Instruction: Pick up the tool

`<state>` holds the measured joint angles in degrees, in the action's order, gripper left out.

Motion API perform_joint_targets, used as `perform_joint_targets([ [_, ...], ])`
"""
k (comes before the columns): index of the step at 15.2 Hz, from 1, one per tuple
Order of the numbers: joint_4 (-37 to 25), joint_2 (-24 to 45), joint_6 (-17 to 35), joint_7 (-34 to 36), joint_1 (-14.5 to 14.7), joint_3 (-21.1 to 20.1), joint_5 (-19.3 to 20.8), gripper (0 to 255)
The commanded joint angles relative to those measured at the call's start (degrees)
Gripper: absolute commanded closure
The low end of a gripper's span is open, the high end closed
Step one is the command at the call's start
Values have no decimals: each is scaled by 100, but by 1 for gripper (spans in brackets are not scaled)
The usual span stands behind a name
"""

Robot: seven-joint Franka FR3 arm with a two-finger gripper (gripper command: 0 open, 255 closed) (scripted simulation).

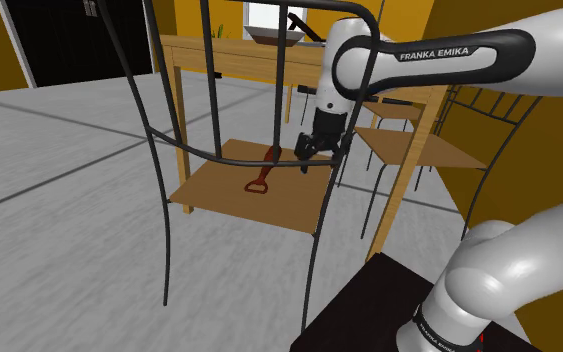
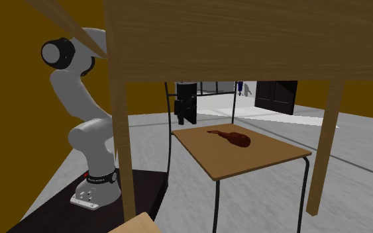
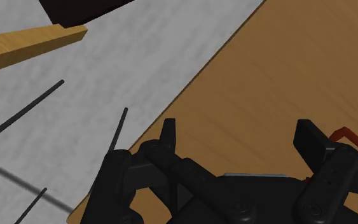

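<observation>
The chair seat (image 1: 219,188) looks matt and wood-grained, the reddish-brown tool (image 1: 266,170) smooth and glossy.

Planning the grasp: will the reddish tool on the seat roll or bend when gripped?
Likely stiff: the tool keeps one solid shape. It lies flat on the seat, so rolling seems unlikely. Its rounded handle might slip in the open gripper.
</observation>
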<state>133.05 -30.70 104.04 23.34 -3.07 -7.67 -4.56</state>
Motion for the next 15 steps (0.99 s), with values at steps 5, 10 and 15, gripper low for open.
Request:
perform_joint_targets([
  [5,-696,1207,856,1805,-153,-575,248,0],
  [10,-1505,2161,1261,3279,-369,-797,722,0],
  [15,-1815,2632,1511,3986,-446,-851,1020,0],
])
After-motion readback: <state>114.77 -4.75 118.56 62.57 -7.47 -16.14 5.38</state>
